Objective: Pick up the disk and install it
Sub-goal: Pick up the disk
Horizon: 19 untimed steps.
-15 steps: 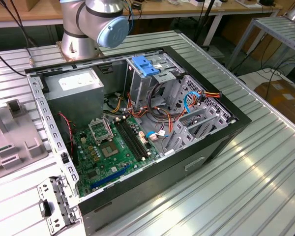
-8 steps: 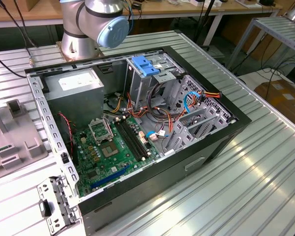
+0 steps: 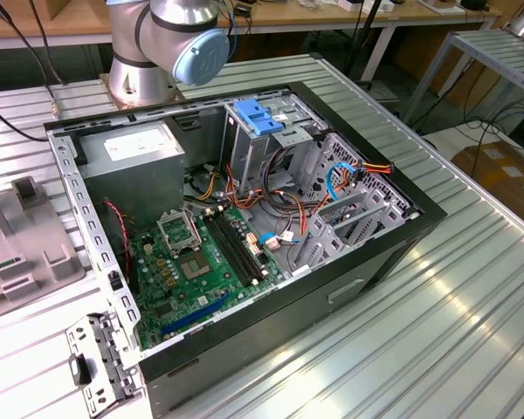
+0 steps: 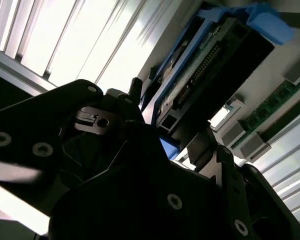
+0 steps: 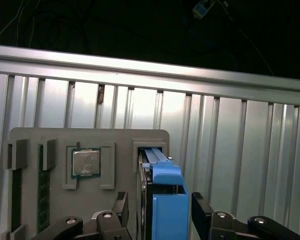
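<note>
Disk (image 5: 162,175) stands on edge in a slot of a grey holder plate (image 5: 90,140), its bright blue carrier facing the camera in the first wrist view. The gripper (image 5: 159,199) straddles it with its jaws apart: one black finger (image 5: 121,202) sits on each flank of the disk, and a thin gap shows on both sides, so nothing is clamped. On the same plate, just beside the disk's slot, a square processor chip (image 5: 85,162) lies flat in its own recess, and a green memory stick (image 5: 42,195) lies in a slot beyond it. The plate rests on the ribbed aluminium table (image 5: 230,150). In the exterior view an open computer case (image 3: 358,262) lies on its side mid-table, with the arm's base (image 3: 157,61) at about eleven o'clock from it. Inside the case, a grey power supply (image 3: 131,161) sits at ten o'clock, a light-blue latch (image 3: 258,116) tops the drive cage at twelve o'clock, and the green motherboard (image 3: 183,271) fills the seven o'clock part.
</note>
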Available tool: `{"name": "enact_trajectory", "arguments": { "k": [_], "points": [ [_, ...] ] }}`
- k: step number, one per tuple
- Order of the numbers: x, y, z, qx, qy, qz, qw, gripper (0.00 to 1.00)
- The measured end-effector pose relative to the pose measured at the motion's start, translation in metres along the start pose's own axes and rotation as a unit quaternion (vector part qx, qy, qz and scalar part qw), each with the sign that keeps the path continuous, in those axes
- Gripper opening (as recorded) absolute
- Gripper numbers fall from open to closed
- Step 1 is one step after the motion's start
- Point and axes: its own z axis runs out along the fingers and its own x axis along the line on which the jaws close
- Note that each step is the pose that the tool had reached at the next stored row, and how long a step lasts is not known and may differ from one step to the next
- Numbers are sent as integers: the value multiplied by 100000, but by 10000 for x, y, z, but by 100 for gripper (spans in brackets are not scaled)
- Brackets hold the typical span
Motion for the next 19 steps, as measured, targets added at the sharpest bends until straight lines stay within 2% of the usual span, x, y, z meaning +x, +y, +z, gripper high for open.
{"name": "enact_trajectory", "arguments": {
  "k": [6, 14, 15, 16, 18, 19],
  "points": [
    [4, -3, 99, -3, 1, -12, 100000, 62],
    [4, -3, 104, -2, 1, -11, 100000, 60],
    [4, -3, 104, -5, 2, -13, 100000, 47],
    [4, -3, 105, -9, 5, -10, 100000, 47],
    [4, -3, 106, -5, 0, -11, 100000, 36],
    [4, -3, 107, -6, 3, -10, 100000, 36]
  ]
}}
